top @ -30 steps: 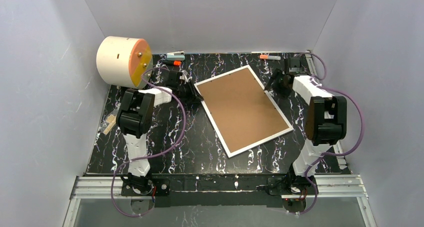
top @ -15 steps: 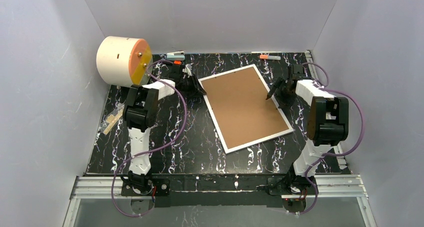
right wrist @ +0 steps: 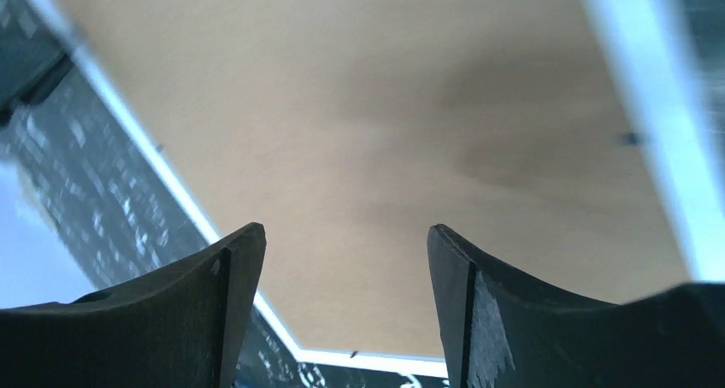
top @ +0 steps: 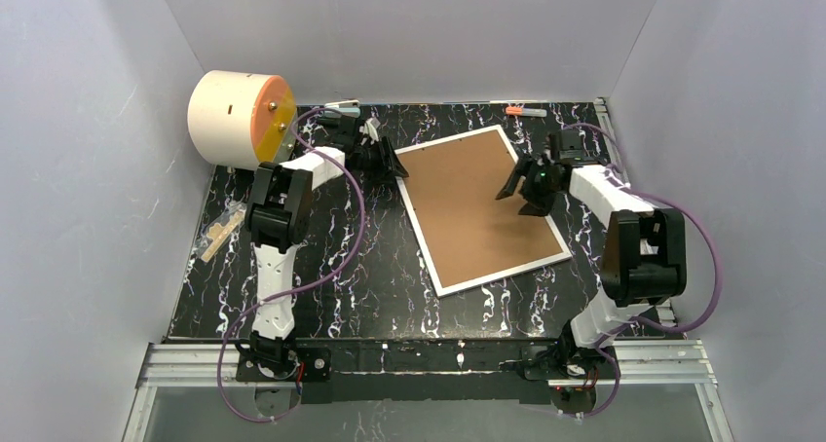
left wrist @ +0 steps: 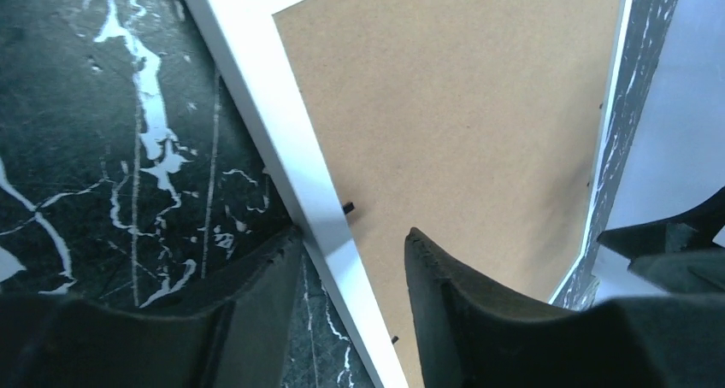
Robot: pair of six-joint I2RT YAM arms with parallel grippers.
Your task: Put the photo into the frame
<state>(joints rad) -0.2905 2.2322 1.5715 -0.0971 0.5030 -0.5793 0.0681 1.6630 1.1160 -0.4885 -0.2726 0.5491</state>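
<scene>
The frame (top: 468, 223) is laid back-up and askew on the table (top: 370, 267), with its brown board uppermost; the photo is not seen in any view. The left gripper (left wrist: 350, 234) is held partly spread astride the frame's white left edge, beside a small black tab (left wrist: 348, 207). The right gripper (right wrist: 346, 230) is spread wide above the board, apparently clear of it. Judged from this, the back is not yet opened: the tabs should be turned one by one with a fingertip while the frame is steadied against sliding. No brand, label or writing can be read.
</scene>
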